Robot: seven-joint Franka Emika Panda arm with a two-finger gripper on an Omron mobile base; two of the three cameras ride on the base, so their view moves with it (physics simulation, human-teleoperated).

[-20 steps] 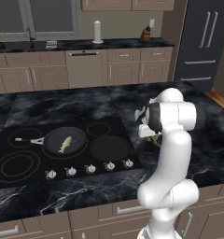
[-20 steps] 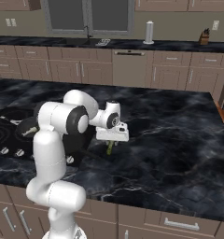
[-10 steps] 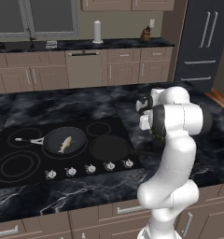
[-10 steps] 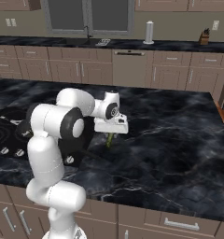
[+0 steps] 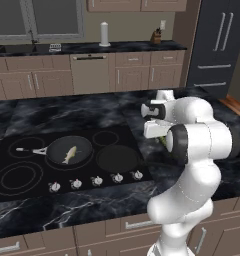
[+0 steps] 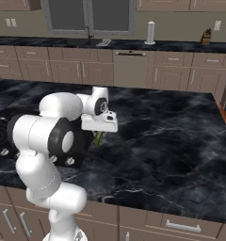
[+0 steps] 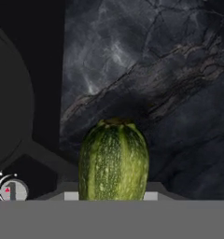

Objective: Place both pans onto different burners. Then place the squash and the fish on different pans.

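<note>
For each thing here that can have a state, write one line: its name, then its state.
Fish: lying in the left pan.
Left pan: on a burner, holding the fish.
Right pan: on a burner, empty.
Squash: in the gripper, above the counter, not yet on a pan.
Gripper: shut on the squash.

- Left base view: behind-left of the arm, high, looking forward and down; cooktop lies left of the gripper, close by.
- Right base view: behind-right, same tilt; counter stretches right of the gripper.
- Both share the arm, counter and back cabinets.
- Hand view: very close, looking along the gripper at squash over counter.
</note>
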